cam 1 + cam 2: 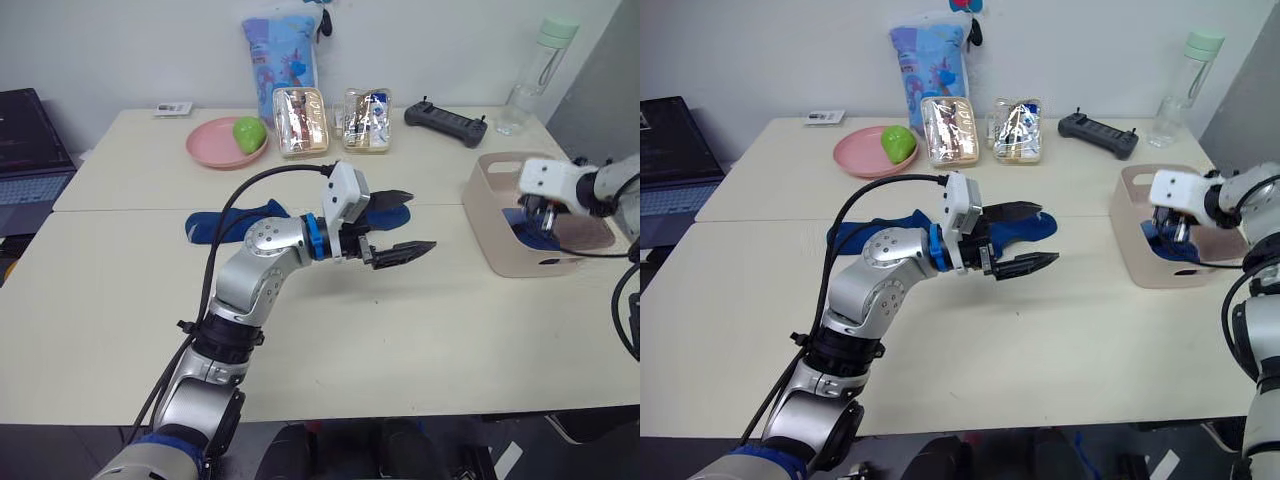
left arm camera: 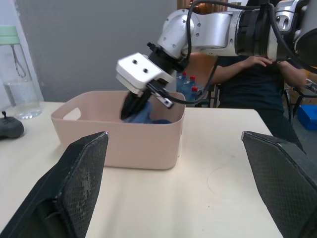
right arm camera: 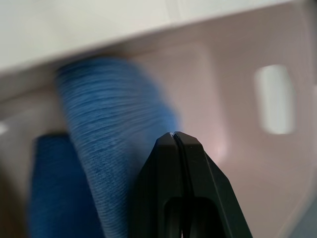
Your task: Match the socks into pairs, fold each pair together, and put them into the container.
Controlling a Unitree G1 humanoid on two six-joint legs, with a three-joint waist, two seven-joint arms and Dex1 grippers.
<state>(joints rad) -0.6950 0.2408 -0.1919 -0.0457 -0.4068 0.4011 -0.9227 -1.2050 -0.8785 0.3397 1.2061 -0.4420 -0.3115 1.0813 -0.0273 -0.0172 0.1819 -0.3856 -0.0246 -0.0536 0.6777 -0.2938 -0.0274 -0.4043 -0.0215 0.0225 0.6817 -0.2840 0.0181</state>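
the left arm reaches forward over the middle of the table (image 1: 120, 300), elbow bent, with its tool (image 1: 400, 225) held level above the surface, its two black fingers spread wide and holding nothing. behind that arm, blue socks (image 1: 225, 222) lie flat on the table in a loose row, one darker and one brighter blue, with a toe end showing past the tool in the right eye view. the right arm comes in from the right side and bends down into the pink tub (image 1: 500, 225), which stands near the table's right edge; its tool (image 2: 134, 105) points down inside the tub, just above folded blue socks (image 1: 1165, 245) lying on the tub's floor. in the right wrist view that tool's fingertips (image 3: 174, 141) are pressed together with no gap and nothing between them, and a lighter blue knit sock lies beside a darker one against the pale pink wall with its slot handle. a person sits behind the table in the left wrist view.
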